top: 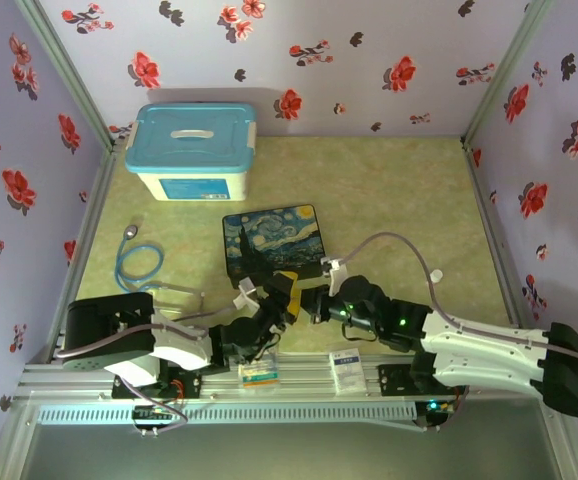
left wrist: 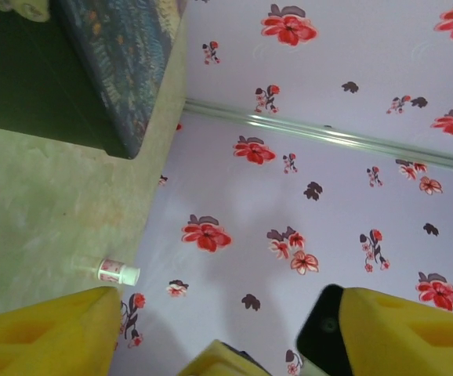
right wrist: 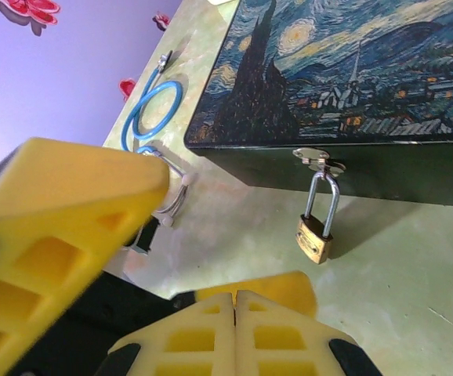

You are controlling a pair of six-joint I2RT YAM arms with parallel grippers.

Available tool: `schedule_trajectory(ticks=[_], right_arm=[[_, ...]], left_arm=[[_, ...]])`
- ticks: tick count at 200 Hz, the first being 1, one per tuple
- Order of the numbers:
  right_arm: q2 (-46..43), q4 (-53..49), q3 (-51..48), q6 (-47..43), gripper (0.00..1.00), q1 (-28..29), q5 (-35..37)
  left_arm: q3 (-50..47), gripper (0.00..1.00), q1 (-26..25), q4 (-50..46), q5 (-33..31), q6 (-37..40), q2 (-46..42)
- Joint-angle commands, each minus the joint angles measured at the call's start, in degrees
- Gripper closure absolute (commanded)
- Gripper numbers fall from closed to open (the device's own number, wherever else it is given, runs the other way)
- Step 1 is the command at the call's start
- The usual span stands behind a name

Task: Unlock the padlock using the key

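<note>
On the near rail lie two small white packs, their print too small to read. Just beyond them the two arms meet in the middle of the table. The left gripper is spread wide, one yellow finger at each lower corner of its wrist view. A yellow tip pokes up between them, probably the other arm's. The right gripper is pressed together, its fingers meeting along one thin seam. Whether the key is nipped in that seam I cannot tell. One left finger looms close beside it.

A little past the fingers the padlock hangs by its silver shackle from the latch on the front wall of the box. Its brass body sits at or just above the table. The box lid, painted with a starry night sky, is down.

To the left of the box a blue stethoscope lies coiled. A small white bottle stands upright by the wall. At the far left stands a white bin with a blue lid.
</note>
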Motion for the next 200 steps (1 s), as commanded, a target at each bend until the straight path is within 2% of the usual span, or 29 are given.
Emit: schedule_trajectory(ticks=[1, 24, 61, 132, 147, 167, 182, 200], right_arm=[[-2.2, -0.3, -1.4, 1.0, 1.0, 0.4, 1.3], [-2.7, -0.9, -1.5, 0.9, 1.0, 0.4, 1.3], [-4.7, -1.6, -2.2, 1.0, 1.0, 0.4, 2.1], [-5.5, -1.7, -2.1, 1.0, 1.0, 0.4, 2.1], [-5.6, -1.7, -1.9, 1.1, 1.0, 0.4, 2.0], [-5.9, -2.0, -1.9, 1.2, 1.0, 0.4, 1.8], [-6.2, -2.2, -2.1, 1.3, 1.0, 0.4, 1.9], [-7.5, -2.6, -2.8, 1.4, 1.0, 0.4, 2.5]], left_arm=[[0.0, 0.35, 0.0, 1.9, -1.3, 2.0, -1.1], [0.3, 0.48, 0.1, 2.0, -1.2, 2.2, -0.3], [0.0, 0.62, 0.1, 1.9, -0.9, 2.4, -0.1], [0.0, 0.79, 0.1, 1.9, -0.8, 1.8, 2.2], [-0.1, 0.8, 0.1, 1.8, -0.8, 1.8, 2.4], [-0.1, 0.89, 0.2, 1.9, -0.9, 1.7, 2.9], [-0.1, 1.0, 0.4, 1.9, -0.9, 3.1, 2.7], [0.0, 1.0, 0.8, 1.3, -1.0, 8.2, 1.2]])
